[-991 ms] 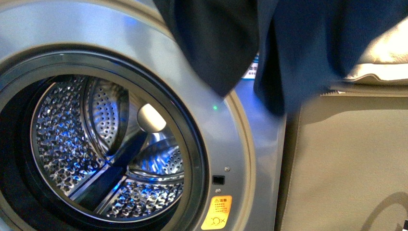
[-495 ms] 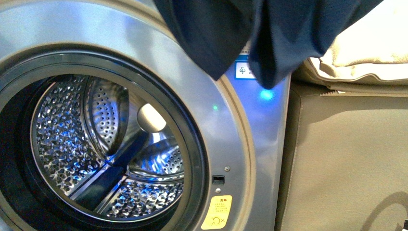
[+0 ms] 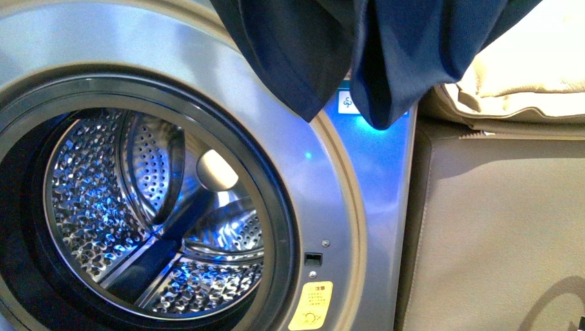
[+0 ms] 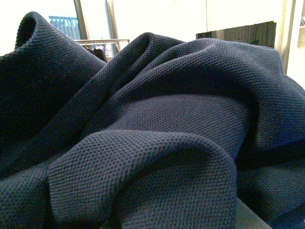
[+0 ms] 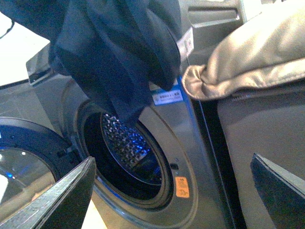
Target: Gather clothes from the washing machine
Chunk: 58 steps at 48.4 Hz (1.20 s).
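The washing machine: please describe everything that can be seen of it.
The washing machine is a grey metallic front-loader. Its round door stands open, showing a perforated steel drum with blue glints and no clothes visible inside. A yellow-orange sticker sits low beside the black-rimmed opening, a blue-white label higher up. The dark navy garment hangs before its upper front; contact cannot be told.

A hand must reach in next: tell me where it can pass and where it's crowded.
Free: the drum mouth inside the black door rim, with no fabric showing. Crowded: upper right front of the washing machine, where the clothes hang over the label, beside the beige cushion.
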Each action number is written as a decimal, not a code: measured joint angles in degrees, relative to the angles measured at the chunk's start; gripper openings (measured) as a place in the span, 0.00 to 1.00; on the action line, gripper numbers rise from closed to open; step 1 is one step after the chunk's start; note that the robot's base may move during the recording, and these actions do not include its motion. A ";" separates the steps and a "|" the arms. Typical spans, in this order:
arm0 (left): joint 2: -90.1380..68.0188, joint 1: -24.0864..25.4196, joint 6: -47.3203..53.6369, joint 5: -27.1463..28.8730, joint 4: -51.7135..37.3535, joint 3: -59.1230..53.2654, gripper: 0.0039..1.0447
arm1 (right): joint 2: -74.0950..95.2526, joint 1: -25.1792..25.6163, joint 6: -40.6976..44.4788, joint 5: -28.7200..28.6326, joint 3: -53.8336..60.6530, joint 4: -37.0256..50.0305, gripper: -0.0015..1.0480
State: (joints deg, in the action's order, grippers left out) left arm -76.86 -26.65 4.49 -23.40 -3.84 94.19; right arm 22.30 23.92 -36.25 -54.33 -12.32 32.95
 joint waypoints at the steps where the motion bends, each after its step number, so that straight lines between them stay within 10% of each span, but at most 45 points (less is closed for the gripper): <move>1: 0.00 0.00 0.00 0.00 0.00 0.00 0.14 | 1.33 -0.02 -0.70 -0.11 -0.90 1.27 0.93; 29: 0.00 0.00 0.00 -0.04 0.00 0.00 0.14 | 26.21 -24.24 10.12 7.76 -28.98 -4.13 0.93; 58: 0.00 0.00 -0.02 0.02 0.00 0.00 0.14 | 42.07 -36.26 3.65 7.74 -42.88 8.79 0.93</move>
State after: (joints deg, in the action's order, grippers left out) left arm -76.86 -26.65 4.47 -23.38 -3.84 94.19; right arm 64.38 -12.34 -32.60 -46.59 -55.20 41.74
